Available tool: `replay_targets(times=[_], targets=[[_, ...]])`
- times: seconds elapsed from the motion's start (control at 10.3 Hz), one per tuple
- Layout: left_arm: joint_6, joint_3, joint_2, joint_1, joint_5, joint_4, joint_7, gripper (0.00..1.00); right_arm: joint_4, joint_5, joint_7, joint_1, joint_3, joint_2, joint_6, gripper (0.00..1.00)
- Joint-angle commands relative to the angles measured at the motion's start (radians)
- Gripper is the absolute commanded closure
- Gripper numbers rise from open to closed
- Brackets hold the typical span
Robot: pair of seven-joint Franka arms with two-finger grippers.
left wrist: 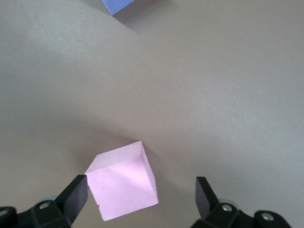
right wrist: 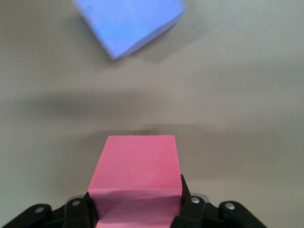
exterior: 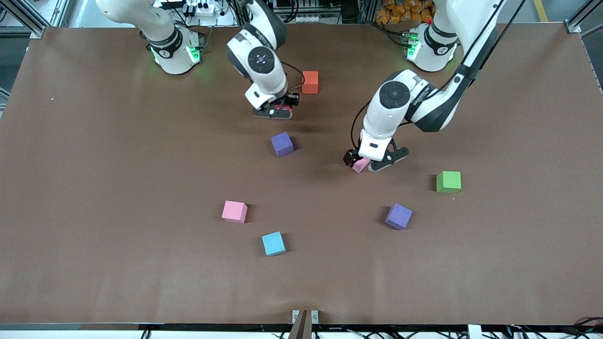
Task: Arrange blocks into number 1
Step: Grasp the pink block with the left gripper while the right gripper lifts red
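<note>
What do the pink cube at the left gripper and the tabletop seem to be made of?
Pink cube: probably foam, matte; no gloss, slightly rough cut edges. Tabletop: brown, matte, perhaps a paper or felt-like sheet; even and without reflections.

The counter [exterior: 94, 212] wears a brown covering — matt, smooth, faintly fibrous like paper or felt — that gives no reflections. The pink cube [left wrist: 124, 185] between the fingers of the left claw [left wrist: 142, 194] looks like dull foam with slightly ragged cut edges, and the deep pink cube [right wrist: 137, 183] clamped in the right claw [right wrist: 137, 209] has the same soft, shineless skin. Both claws' fingers [left wrist: 73, 194] are black matt plastic with small bright metal screws, while the arm shells [exterior: 391, 108] are glossy white plastic.
</note>
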Motion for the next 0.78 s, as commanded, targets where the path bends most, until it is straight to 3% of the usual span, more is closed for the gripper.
replay_targets(times=[0.0, 0.29, 0.68], targets=[[-0.016, 0.017, 0.036, -0.008, -0.091, 0.034, 0.010, 0.00, 0.087, -0.028, 0.067, 0.058, 0.002, 0.081, -0.004, 0.56], [-0.089, 0.020, 0.055, -0.009, -0.096, 0.023, -0.001, 0.00, 0.196, -0.030, 0.123, 0.132, -0.004, 0.171, 0.000, 0.55], [-0.097, 0.043, 0.093, -0.009, -0.107, 0.034, -0.010, 0.00, 0.197, -0.030, 0.128, 0.157, -0.005, 0.202, 0.035, 0.49]])
